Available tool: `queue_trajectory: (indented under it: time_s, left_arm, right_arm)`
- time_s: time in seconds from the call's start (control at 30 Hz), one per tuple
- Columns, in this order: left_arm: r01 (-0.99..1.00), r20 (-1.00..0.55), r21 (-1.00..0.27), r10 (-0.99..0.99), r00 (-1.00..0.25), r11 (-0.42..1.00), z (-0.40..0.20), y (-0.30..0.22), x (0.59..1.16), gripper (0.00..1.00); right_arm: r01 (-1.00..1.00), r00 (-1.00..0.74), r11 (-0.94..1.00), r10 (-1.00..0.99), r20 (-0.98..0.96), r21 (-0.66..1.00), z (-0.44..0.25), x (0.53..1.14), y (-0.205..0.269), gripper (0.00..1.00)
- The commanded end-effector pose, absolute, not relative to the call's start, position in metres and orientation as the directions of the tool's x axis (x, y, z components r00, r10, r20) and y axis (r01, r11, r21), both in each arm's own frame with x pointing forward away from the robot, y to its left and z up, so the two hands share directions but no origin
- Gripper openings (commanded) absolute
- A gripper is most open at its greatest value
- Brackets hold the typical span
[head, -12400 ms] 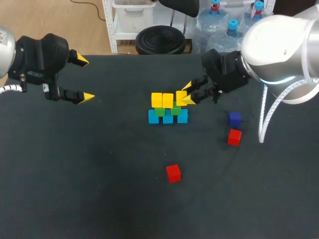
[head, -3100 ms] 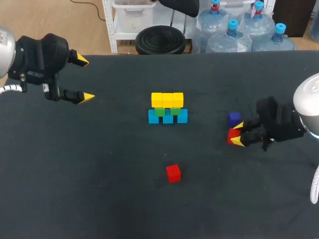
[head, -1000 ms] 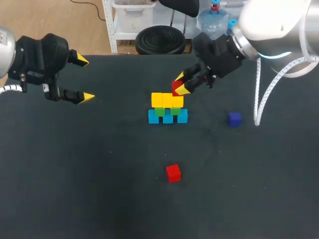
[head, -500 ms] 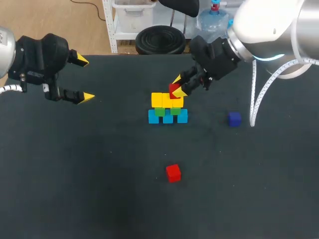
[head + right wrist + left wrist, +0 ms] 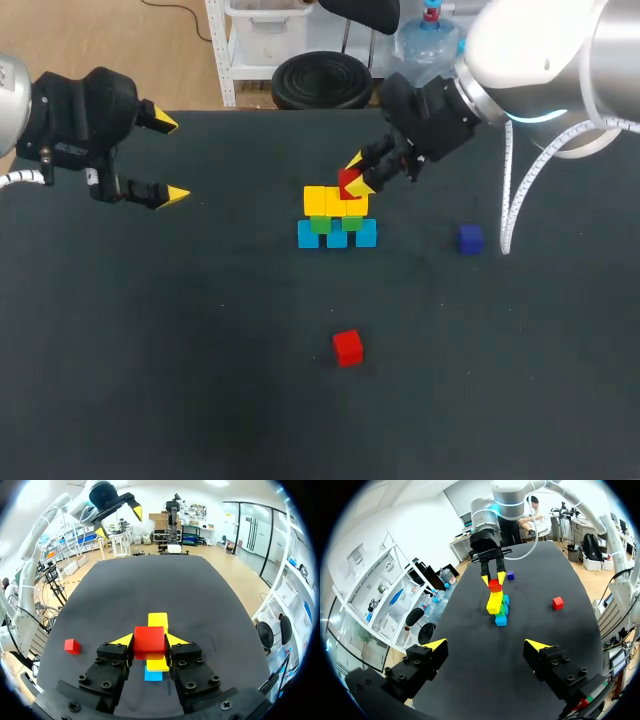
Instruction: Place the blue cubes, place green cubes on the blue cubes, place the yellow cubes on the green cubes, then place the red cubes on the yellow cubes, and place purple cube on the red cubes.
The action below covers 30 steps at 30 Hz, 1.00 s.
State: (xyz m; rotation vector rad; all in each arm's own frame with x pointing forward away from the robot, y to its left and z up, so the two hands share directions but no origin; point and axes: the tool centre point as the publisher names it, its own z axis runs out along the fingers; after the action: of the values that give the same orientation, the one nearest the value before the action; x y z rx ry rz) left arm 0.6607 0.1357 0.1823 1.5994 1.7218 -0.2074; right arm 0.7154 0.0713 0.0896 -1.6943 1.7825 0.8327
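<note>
— Where is the left gripper (image 5: pixel 170 158)?
— Well to the left of the stack (image 5: pixel 337 218), up off the table (image 5: pixel 150 380). Its fingers are spread wide with nothing between them.
— And the stack itself?
— Blue cubes (image 5: pixel 337 236) form the base, green cubes (image 5: pixel 336 224) sit on them, and yellow cubes (image 5: pixel 336 201) sit on the green. The head view shows all three layers. In the right wrist view only yellow and one blue show under the fingers.
— The right gripper (image 5: pixel 149 641)?
— Directly over the stack, pinching a red cube (image 5: pixel 149 640) from two sides. The head view puts that cube at the top of the yellow row, toward its right half. The left wrist view shows it from the far side, right at the yellow. I cannot tell whether it touches.
— Anything else?
— A loose red cube (image 5: pixel 347 347) lies in front of the stack, well apart from it. The purple cube (image 5: pixel 471 238) lies to the stack's right, also apart, and shows only in the head and left wrist views.
</note>
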Motion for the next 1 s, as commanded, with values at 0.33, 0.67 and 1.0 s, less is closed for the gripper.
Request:
queue_trajectory:
  time_s: [0.33, 0.67, 1.0]
  left_arm:
    - [0.907, -0.622, 0.371, 0.778, 0.084, 0.199, 0.1811, 0.1378, 0.6602, 1.00]
    - [0.907, -0.622, 0.371, 0.778, 0.084, 0.199, 0.1811, 0.1378, 0.6602, 1.00]
    - [0.907, -0.622, 0.371, 0.778, 0.084, 0.199, 0.1811, 0.1378, 0.6602, 1.00]
  right_arm:
    - [-0.997, -0.073, 0.021, -0.663, -0.745, 0.079, 0.0858, 0.7203, 0.0711, 0.00]
    - [-0.996, -0.080, 0.025, -0.662, -0.745, 0.085, 0.0836, 0.7237, 0.0721, 0.00]
    - [-0.996, -0.082, 0.021, -0.664, -0.743, 0.091, 0.0823, 0.7244, 0.0736, 0.00]
